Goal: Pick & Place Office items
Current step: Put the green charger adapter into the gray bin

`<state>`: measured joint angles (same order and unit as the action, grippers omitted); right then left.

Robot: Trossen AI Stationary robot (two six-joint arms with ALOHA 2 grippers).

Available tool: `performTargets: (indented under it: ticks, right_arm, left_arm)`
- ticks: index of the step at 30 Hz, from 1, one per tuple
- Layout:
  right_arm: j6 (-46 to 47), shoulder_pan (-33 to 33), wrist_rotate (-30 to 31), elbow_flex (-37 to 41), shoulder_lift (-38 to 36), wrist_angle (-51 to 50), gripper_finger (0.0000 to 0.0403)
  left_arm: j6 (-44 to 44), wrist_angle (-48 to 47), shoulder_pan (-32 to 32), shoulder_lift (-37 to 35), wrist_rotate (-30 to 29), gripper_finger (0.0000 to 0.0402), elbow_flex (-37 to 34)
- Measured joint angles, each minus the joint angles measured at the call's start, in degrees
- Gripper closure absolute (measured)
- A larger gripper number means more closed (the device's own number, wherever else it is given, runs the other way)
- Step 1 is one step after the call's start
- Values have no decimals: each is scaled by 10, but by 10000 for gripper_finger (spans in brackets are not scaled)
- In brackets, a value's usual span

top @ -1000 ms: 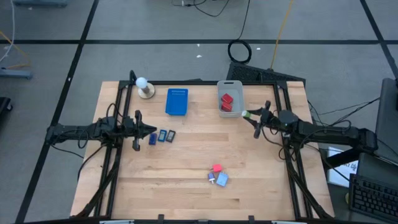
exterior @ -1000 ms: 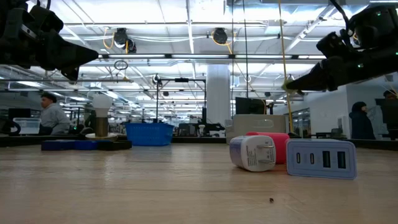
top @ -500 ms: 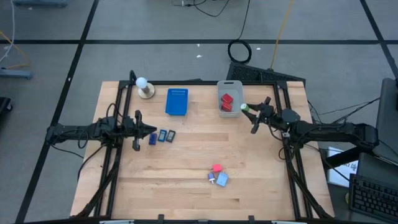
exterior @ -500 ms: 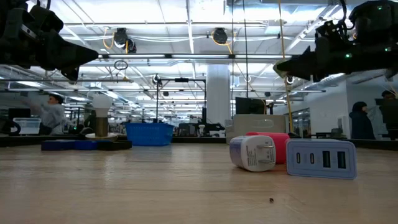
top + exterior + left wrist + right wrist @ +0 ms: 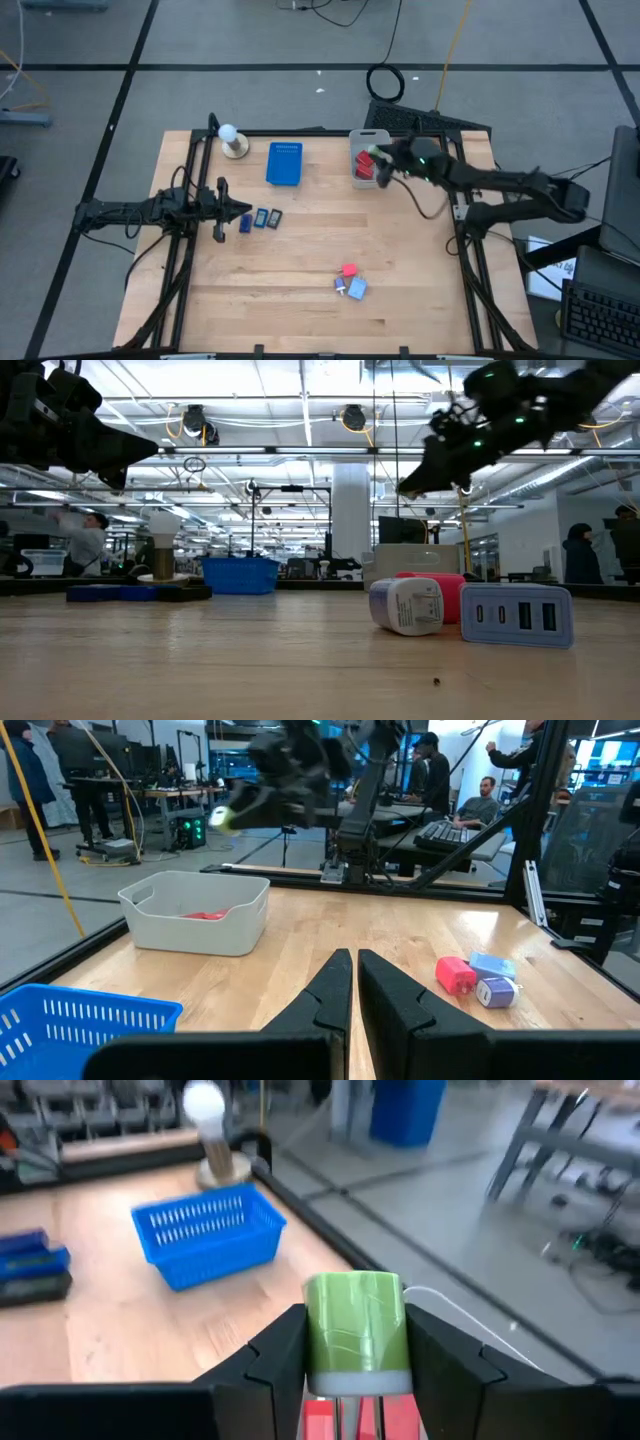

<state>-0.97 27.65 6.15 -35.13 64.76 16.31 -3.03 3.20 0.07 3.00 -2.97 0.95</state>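
Observation:
My right gripper [image 5: 355, 1342] is shut on a small green roll [image 5: 355, 1325] and hangs over the grey bin [image 5: 369, 140] at the table's far right; the bin holds red blocks [image 5: 205, 915]. A red block [image 5: 349, 270], a white piece [image 5: 342, 288] and a light-blue piece [image 5: 358, 289] lie near the table's front middle. Three small dark-blue and grey rectangles [image 5: 262, 218] lie in a row just beyond my left gripper [image 5: 246, 212], which is shut and holds nothing, at the table's left. My right gripper pinches the green roll by its two opposite sides [image 5: 318, 1330] between its two fingers. The roll stands upright between them, a pale band at its bottom. It is lifted clear, above the grey bin.
A blue basket [image 5: 284, 163] stands at the far middle, and a white ball on a round base [image 5: 232, 141] at the far left. Bare wood lies in the table's middle and along its near edge.
My right gripper has risen and swung toward the table's far edge and left, carrying the green roll from beside the grey bin's near right corner to above the bin. The left arm has kept still.

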Motion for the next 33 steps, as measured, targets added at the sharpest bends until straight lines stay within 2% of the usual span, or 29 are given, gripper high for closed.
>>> performTargets:
  ticks: [4, 9, 13, 22, 33]
  right_arm:
    - [-9, 31, -48, -89, 84, -60, 266]
    - [-27, 61, -50, -190, 186, -149, 266]
    - [-27, 82, -50, -240, 260, -190, 266]
    - [-27, 110, -51, -257, 369, -179, 266]
    - [-27, 114, -49, -259, 397, -172, 266]
  left_arm:
    - [0, 0, 0, 0, 0, 380, 0]
    - [0, 0, 0, 0, 0, 380, 0]
    - [0, 0, 0, 0, 0, 380, 0]
    - [0, 0, 0, 0, 0, 380, 0]
    - [0, 0, 0, 0, 0, 380, 0]
